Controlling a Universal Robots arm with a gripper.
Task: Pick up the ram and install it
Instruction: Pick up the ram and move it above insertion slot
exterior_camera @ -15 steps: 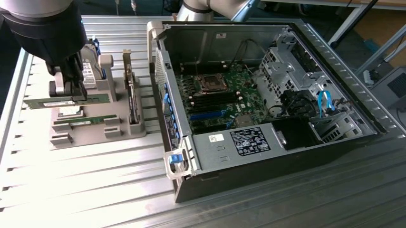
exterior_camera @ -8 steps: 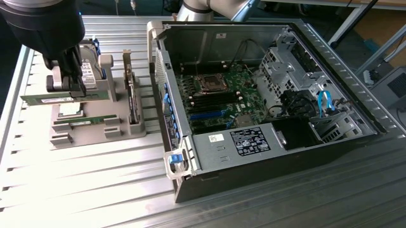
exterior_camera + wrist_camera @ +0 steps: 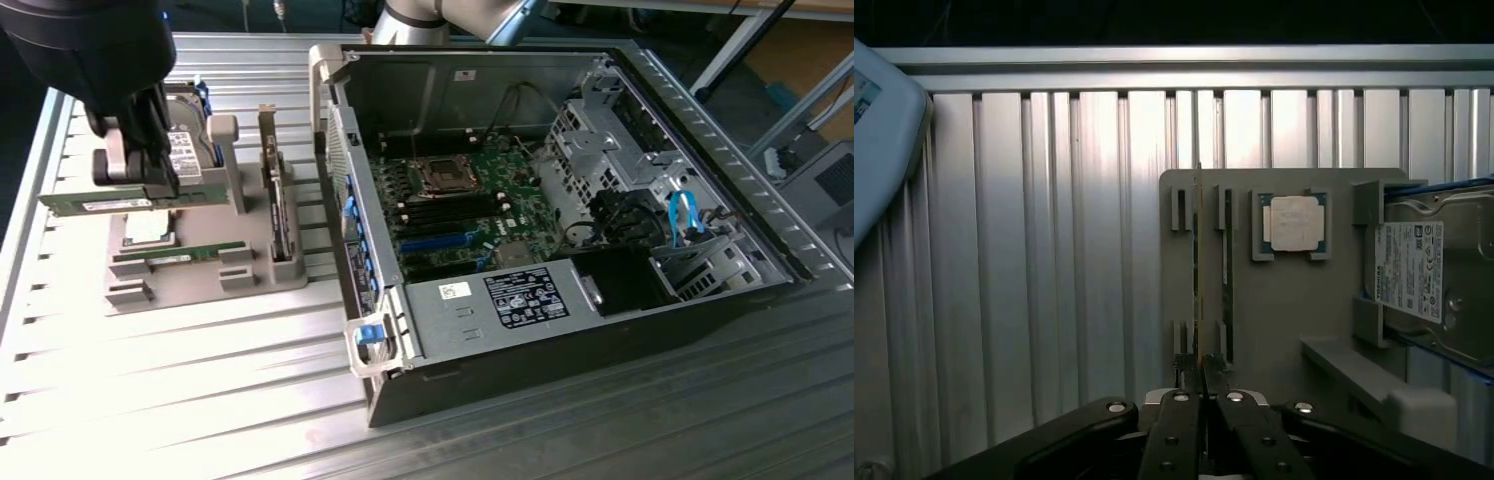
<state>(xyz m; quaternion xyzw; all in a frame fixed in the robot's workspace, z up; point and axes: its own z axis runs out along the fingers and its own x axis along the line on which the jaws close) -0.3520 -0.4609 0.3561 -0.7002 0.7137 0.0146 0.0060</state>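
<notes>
- Exterior view: the pincer (image 3: 150,192) pinches the ram (image 3: 87,204) above the grey holder (image 3: 187,232). The stick's long axis is level. One open computer case (image 3: 561,200) lies well apart, toward the exterior view's right.
- Wrist view: the pincer (image 3: 1200,385) is pressed onto the ram (image 3: 1197,260), seen edge-on. Count: two sticks, the second stick (image 3: 1227,260) slotted just beside; one processor chip (image 3: 1294,222); one hard drive (image 3: 1429,275).

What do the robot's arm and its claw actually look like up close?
The arm is a smooth silver-grey tube with a rounded joint. Near its end sits a bulky, rounded black housing. The gripper is black, built from angled linkage bars dotted with shiny silver screws.
</notes>
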